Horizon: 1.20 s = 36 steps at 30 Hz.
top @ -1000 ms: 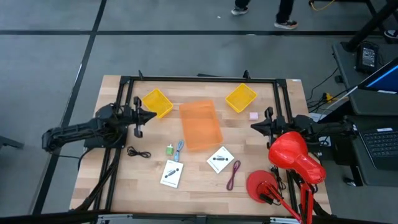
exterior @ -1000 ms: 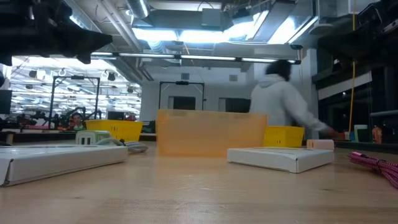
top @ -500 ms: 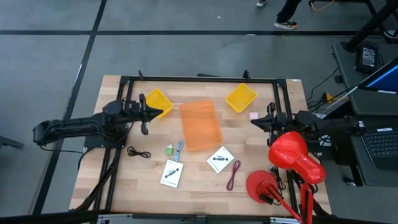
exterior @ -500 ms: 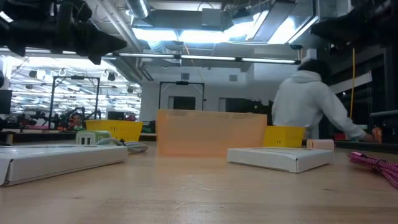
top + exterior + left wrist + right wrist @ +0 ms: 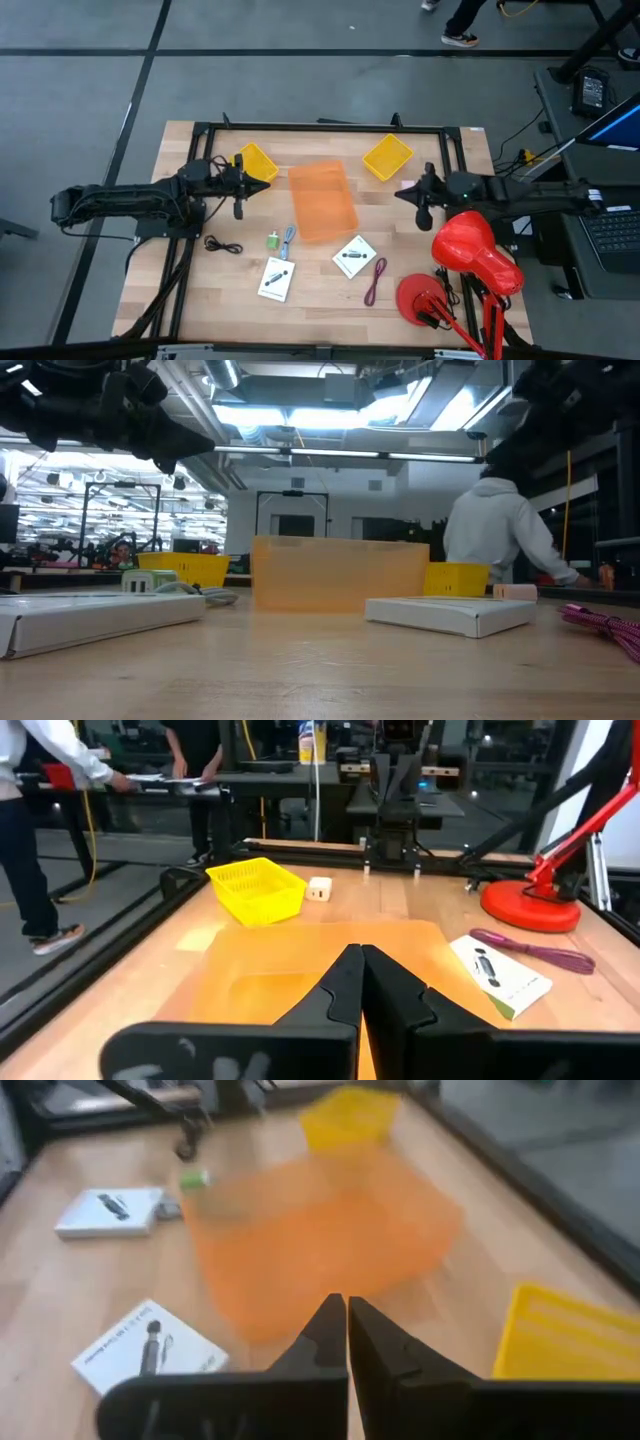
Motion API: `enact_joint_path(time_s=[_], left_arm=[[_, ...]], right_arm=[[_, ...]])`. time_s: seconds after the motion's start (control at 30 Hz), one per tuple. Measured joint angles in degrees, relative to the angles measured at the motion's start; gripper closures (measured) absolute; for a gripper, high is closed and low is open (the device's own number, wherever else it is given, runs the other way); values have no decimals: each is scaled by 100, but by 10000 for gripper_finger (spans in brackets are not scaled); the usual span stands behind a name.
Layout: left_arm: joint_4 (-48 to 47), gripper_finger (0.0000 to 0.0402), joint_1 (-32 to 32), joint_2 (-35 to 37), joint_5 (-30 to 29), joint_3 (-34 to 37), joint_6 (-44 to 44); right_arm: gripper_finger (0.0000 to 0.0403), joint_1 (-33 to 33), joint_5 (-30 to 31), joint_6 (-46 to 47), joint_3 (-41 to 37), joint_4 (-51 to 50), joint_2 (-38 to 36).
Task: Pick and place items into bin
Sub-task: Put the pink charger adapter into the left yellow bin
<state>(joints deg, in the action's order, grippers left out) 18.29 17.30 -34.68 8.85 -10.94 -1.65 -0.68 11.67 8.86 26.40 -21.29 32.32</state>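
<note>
High view: nearest the bottom edge of the wooden table (image 5: 150, 290), lower centre of the frame, lie two white boxes (image 5: 277, 278) and (image 5: 353, 256) with black marks, flat and stiff. They look light and thick enough, so I judge they can be gripped across their sides. Just right of them the dark-red cord (image 5: 376, 281) is limp and would best be taken at its middle bunch; the black cord (image 5: 222, 245) at lower left is the same. Above the left box, the green cube (image 5: 272, 241) and the blue-grey tool (image 5: 288, 239) lie just beside each other; the cube is small, rigid and easy to pinch across its sides, the tool best across its narrow shaft. All these items rest on the table, none in the orange bin (image 5: 322, 200) at the centre. The pink block (image 5: 408, 186) lies farther up, right of the bin, partly hidden by the right arm.

Two yellow baskets (image 5: 253, 163) and (image 5: 387, 156) sit at the far edge.

The left gripper (image 5: 262, 181) hangs left of the bin, fingers pressed together on nothing; the right gripper (image 5: 400, 194), right of the bin, is likewise pressed together and empty.

Against a second ago, both arms have reached inward toward the bin, and the person behind the table has moved right in the low view; the items have not shifted.
</note>
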Motion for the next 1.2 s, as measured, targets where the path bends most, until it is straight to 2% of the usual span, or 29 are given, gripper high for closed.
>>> enact_joint_path(time_s=[0.33, 0.67, 0.9, 1.2], left_arm=[[0, 400, 0, 2, -9, 0, 179], [-156, 400, 0, 2, -9, 0, -247], [-153, 400, 0, 2, -11, 0, 148], [-178, 400, 0, 2, -14, 0, 112]], right_arm=[[403, -373, -127, 139, 421, -548, 1021], [403, -861, -928, 138, 1014, -1390, 1606], [403, -1176, -942, 271, 1306, -1874, 2018], [402, -1384, -941, 284, 1306, -1942, 2477]])
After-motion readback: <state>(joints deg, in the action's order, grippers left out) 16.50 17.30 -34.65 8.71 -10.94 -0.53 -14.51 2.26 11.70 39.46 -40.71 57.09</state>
